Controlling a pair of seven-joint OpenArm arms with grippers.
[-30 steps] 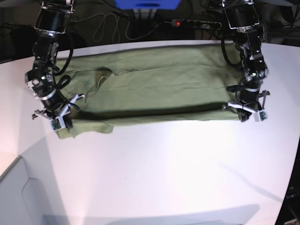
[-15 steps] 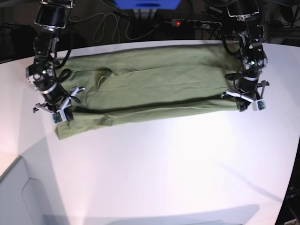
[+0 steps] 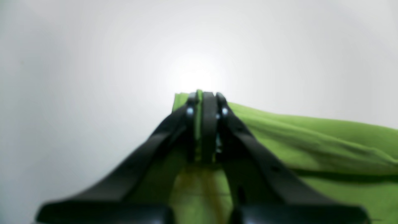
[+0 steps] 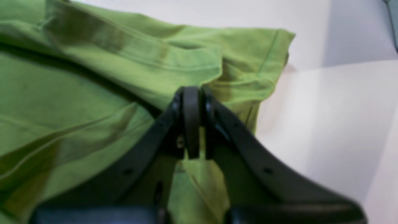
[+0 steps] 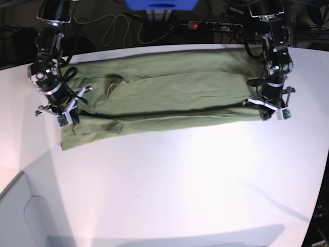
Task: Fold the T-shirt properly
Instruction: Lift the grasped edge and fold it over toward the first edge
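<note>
A white counter point(image 5: 169, 175) carries an olive-green T-shirt point(image 5: 169, 95), spread wide across its far half with the near long edge folded up into a doubled band. At the left of the base view, the right gripper point(image 5: 64, 117) has its fingers point(image 4: 191, 121) pressed narrow on a pinch of cloth near the sleeve end; that arm has drawn farther back than a second ago, and the sleeve corner now lies flatter on the counter. At the right of the view, the left gripper point(image 5: 271, 112) has its fingers point(image 3: 209, 124) likewise clamped on the shirt's corner, also pulled back from its earlier spot. The folded band reads straighter than before.
</note>
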